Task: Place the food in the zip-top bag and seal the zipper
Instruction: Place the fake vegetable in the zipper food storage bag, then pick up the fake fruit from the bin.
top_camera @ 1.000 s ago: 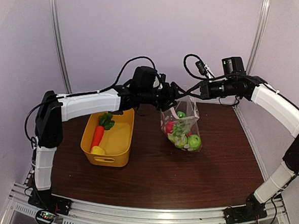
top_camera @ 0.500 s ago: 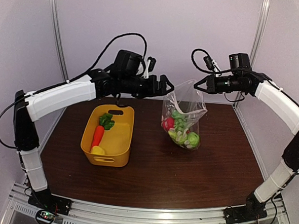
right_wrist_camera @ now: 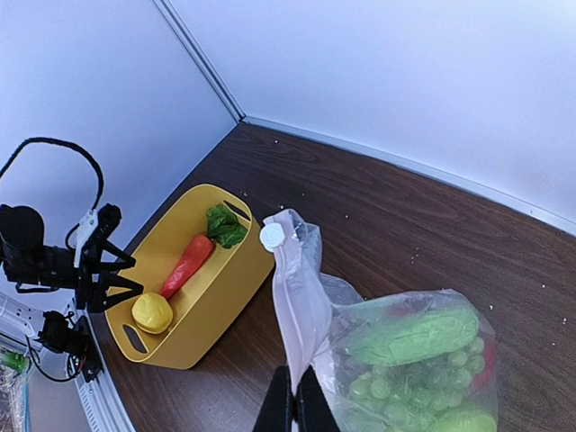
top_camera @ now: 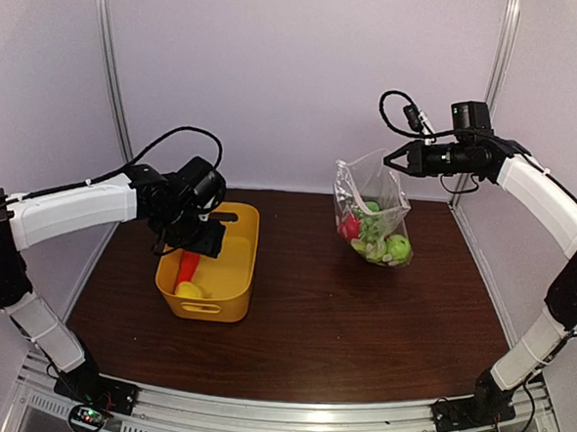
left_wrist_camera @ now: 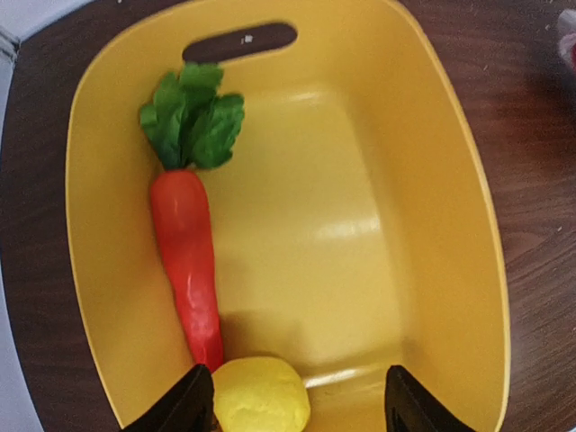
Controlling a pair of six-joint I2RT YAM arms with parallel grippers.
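Observation:
The clear zip-top bag (top_camera: 370,209) hangs from my right gripper (top_camera: 391,160), which is shut on its mouth edge (right_wrist_camera: 297,342). Inside it are a green apple (top_camera: 397,246), a red apple (top_camera: 349,226), grapes (right_wrist_camera: 396,387) and a cucumber (right_wrist_camera: 414,335). The zipper (right_wrist_camera: 286,288) runs up to a white slider (right_wrist_camera: 272,236). My left gripper (left_wrist_camera: 292,405) is open and empty, low over the yellow basket (top_camera: 237,264), with the lemon (left_wrist_camera: 261,394) just inside its left finger. The orange carrot (left_wrist_camera: 186,261) lies in the basket along its left wall.
The yellow basket (left_wrist_camera: 450,180) stands on the dark wooden table (top_camera: 340,327) at the left. White walls close the back and sides. The bag hangs above the table at the back right.
My left arm has let go of the bag and swung left and down to the basket. My right gripper has carried the bag a little to the right.

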